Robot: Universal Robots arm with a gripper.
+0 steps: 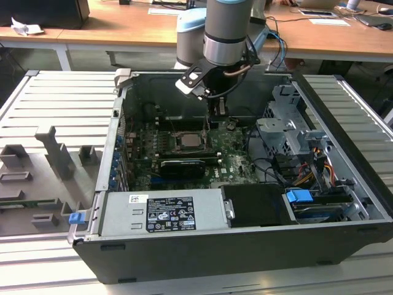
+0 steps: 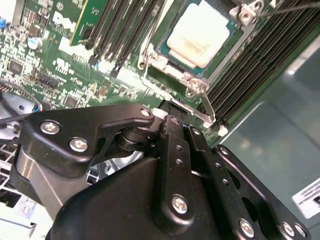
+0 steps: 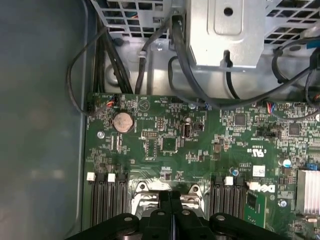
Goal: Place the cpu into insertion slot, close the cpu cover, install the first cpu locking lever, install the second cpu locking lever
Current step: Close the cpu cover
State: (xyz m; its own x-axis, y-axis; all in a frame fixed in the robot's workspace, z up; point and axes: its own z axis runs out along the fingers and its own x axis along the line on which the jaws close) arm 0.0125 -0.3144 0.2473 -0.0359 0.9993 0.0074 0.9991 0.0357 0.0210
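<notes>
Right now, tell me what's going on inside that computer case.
A grey robot arm reaches down into the open black computer case. Its black pincer is low over the green motherboard, right at the edge of the square dark insertion slot with a silver metal rim. The small flat silver-beige cpu already lies in that slot.

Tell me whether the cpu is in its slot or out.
In: in the second wrist view the cpu lies flat inside the insertion slot.
</notes>
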